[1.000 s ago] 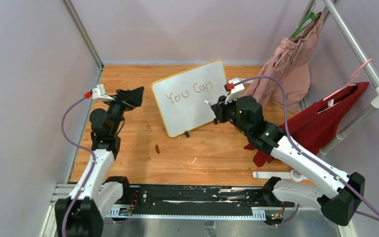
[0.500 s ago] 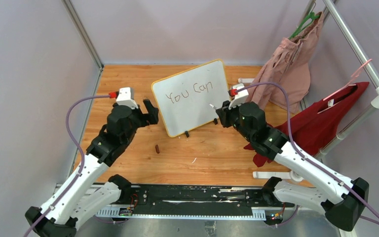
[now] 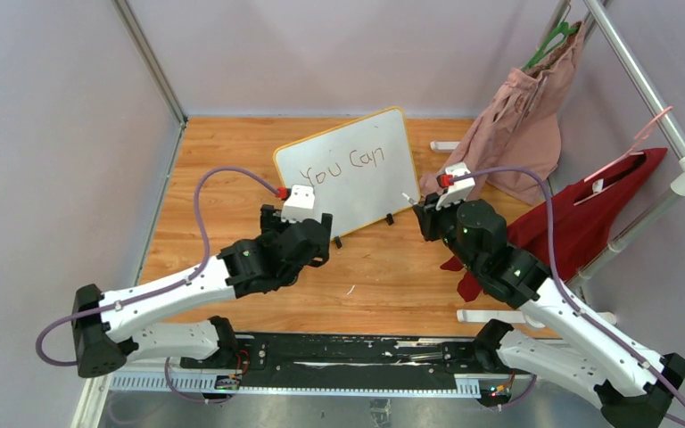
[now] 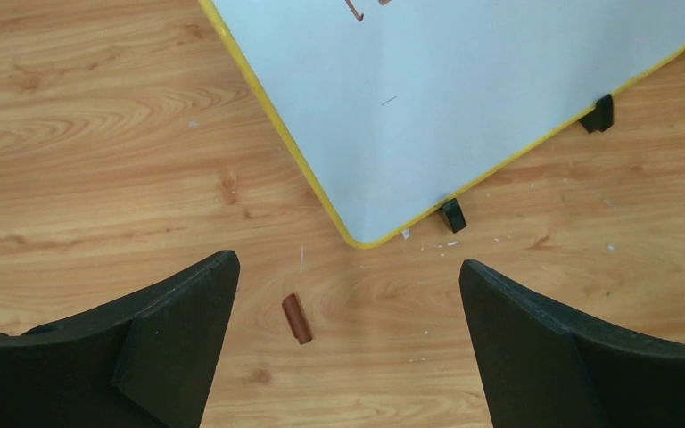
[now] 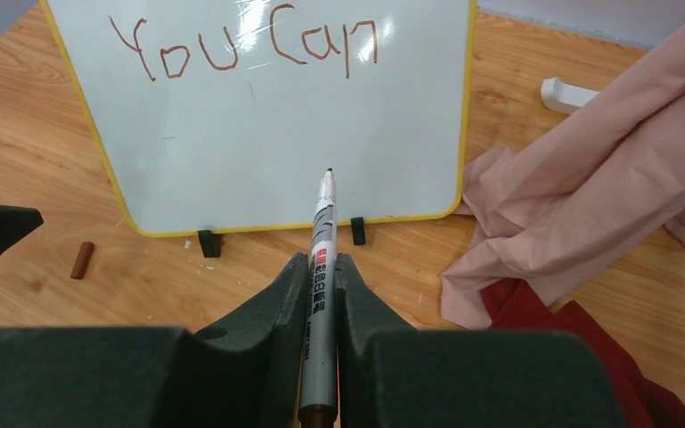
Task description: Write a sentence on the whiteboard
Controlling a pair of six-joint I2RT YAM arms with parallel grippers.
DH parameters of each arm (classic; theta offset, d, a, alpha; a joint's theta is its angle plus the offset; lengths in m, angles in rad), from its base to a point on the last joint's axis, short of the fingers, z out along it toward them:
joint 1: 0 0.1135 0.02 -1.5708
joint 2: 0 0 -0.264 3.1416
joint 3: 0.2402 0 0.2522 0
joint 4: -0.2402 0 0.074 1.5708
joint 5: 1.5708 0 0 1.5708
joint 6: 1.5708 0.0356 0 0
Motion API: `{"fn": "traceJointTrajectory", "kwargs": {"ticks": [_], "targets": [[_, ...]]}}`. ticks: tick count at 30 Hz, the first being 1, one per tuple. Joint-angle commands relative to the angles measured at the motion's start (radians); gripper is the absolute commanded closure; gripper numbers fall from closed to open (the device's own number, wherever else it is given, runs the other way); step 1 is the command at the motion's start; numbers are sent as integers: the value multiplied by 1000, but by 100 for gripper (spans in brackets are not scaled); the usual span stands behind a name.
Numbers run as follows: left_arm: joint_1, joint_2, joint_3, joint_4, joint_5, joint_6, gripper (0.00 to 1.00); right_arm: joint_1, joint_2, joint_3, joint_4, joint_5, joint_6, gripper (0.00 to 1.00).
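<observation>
The right gripper (image 5: 323, 267) clamps a grey-barrelled marker pen (image 5: 325, 218) pointing at the yellow-framed white rectangular whiteboard (image 5: 259, 147) (its reddish-brown sentence (image 5: 243, 45) reads "You Can"). The left gripper (image 4: 346, 267) gapes wide over a small brown cap (image 4: 297, 318).

The left arm (image 3: 165, 292) and right arm (image 3: 580, 321) — white links, black joints. A purple cable (image 3: 201, 201) with a red plug (image 3: 282, 191) feeds each white wrist camera (image 3: 301, 203); the fingers (image 4: 174, 343) are black wedges.

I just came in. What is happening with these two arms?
The right gripper is shut on a marker, its tip aimed at the blank lower part of the whiteboard. "You Can" is written along the top; nothing stands below it yet. The left gripper hangs open near the board's lower corner, over a small brown piece, holding nothing.
</observation>
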Motion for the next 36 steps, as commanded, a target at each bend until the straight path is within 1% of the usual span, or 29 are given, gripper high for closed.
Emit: {"fn": "traceJointTrajectory", "kwargs": {"ticks": [1,2,3,5,6,7,8,11,14,17,19,23,26,30,33,36], "targets": [[-49,64,53,-52,-228,-145,0,13,-47,-8,-44,57,-30,100],[-49,66,50,-50,-213,-180,0,13,-53,-8,-50,62,-31,100],[-49,55,26,-1,-170,-166,0,13,-61,-10,-55,64,-30,100],[-49,21,-52,152,-17,-120,0,13,-80,-17,-63,66,-26,100],[-49,8,-93,222,47,-124,3,13,-90,-21,-66,66,-24,100],[-49,10,-124,270,97,-159,4,13,-102,-25,-68,64,-21,100],[-49,31,-136,288,128,-195,6,13,-112,-30,-68,63,-17,100],[-49,154,-90,254,184,-266,9,13,-142,-37,-79,55,-6,100],[-49,258,-70,288,240,-321,12,13,-170,-36,-98,41,-3,100],[-51,357,-51,327,239,-377,16,13,-195,-30,-115,28,-3,100],[-52,420,-23,322,213,-416,20,13,-210,-28,-120,16,-8,100],[-51,522,41,250,162,-513,28,13,-227,-22,-128,-2,-12,100],[-51,578,64,208,135,-587,37,13,-226,-13,-131,-8,-13,100],[-50,647,96,165,95,-663,45,13,-218,-4,-124,-17,-14,100],[-51,682,117,127,67,-703,47,13,-206,7,-123,-22,-19,100],[-50,699,119,129,31,-708,46,13,-200,10,-118,-26,-23,100]]}}
